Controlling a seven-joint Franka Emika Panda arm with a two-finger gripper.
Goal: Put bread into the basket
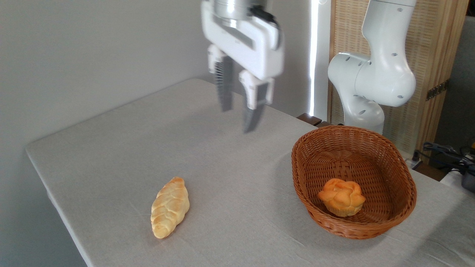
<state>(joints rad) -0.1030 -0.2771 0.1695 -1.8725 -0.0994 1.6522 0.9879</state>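
Note:
The small round orange bread (341,197) with its knotted top lies inside the brown wicker basket (393,163), toward the near end of its floor. My gripper (239,116) hangs high above the table's middle, well to the left of the basket and about level with the bun from front to back. Its two fingers are apart and hold nothing. The gripper looks slightly blurred.
A longer pale-yellow braided loaf (169,207) lies on the grey tablecloth (122,148) at the front left. The arm's white base (371,85) rises behind the basket. Cables (445,152) sit at the far right beyond the table.

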